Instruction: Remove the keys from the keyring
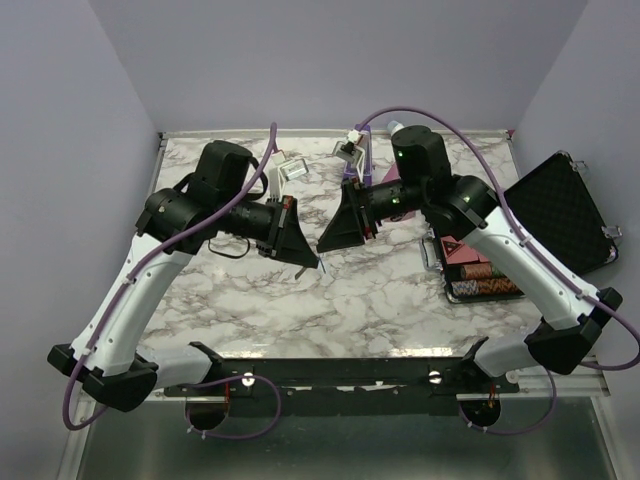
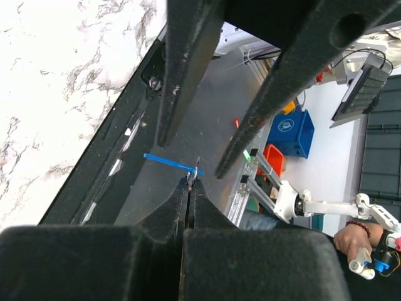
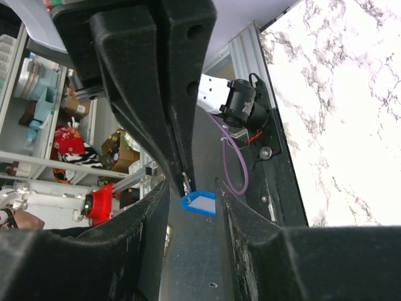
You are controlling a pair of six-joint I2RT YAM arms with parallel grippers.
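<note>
Both grippers meet tip to tip above the middle of the marble table (image 1: 400, 310). My left gripper (image 2: 190, 183) is shut, pinching a thin metal keyring (image 2: 196, 168) at its very tips. A small bright-blue key (image 3: 200, 204) hangs from that ring, seen edge-on in the left wrist view as a blue key (image 2: 168, 162). My right gripper (image 3: 192, 187) is open with a finger on each side of the key. The key's edge lies against one finger, with a gap to the other. From above, the left gripper (image 1: 310, 262) and right gripper (image 1: 326, 244) nearly touch.
An open black case (image 1: 565, 210) sits at the right edge, with a tray of stacked chips (image 1: 480, 275) in front of it. A purple metronome (image 1: 358, 160) and a small white device (image 1: 290, 170) stand at the back of the table.
</note>
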